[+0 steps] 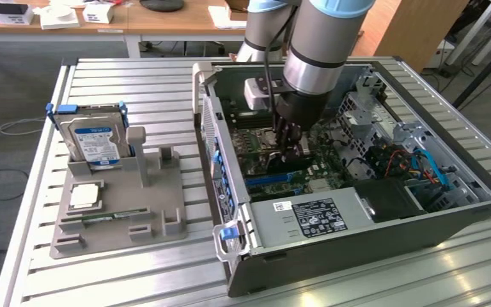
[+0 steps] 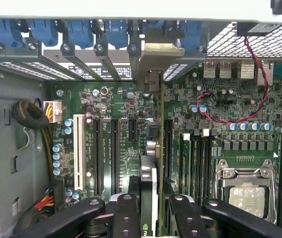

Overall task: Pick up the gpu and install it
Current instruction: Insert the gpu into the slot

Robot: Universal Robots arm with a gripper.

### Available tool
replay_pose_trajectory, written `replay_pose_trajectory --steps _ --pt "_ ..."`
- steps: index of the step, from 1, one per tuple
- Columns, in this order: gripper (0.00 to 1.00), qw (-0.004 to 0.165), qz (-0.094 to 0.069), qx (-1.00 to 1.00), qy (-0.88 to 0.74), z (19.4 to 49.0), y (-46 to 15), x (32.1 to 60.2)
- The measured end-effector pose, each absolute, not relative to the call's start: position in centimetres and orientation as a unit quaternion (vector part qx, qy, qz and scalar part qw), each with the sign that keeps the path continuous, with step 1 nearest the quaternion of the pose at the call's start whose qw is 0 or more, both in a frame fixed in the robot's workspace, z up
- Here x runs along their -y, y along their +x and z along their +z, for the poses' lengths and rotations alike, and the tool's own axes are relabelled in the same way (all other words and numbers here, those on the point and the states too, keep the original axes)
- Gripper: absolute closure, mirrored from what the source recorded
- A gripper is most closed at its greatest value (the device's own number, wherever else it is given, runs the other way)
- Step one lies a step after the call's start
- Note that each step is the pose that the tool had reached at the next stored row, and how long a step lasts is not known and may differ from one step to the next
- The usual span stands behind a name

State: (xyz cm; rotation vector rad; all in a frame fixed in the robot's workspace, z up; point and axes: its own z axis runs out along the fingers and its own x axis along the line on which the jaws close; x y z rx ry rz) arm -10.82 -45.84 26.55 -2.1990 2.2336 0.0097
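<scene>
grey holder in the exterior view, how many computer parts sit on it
3. A hard drive stands upright at the far end of the holder, a processor chip lies midway, a memory stick lies nearest the camera. None seem hidden.

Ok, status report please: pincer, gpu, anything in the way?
Pincer shut on the gpu, inside the computer case. Gpu upright over the motherboard slots, bracket at the rear panel; seating cannot be told. No obstacle seen beside the gpu.
</scene>
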Motion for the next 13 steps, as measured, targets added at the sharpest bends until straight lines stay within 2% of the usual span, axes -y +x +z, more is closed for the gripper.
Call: replay_pose_trajectory --steps 13 --pt "0.73 0.004 0.003 -0.713 -0.702 26.55 -11.04 45.84"
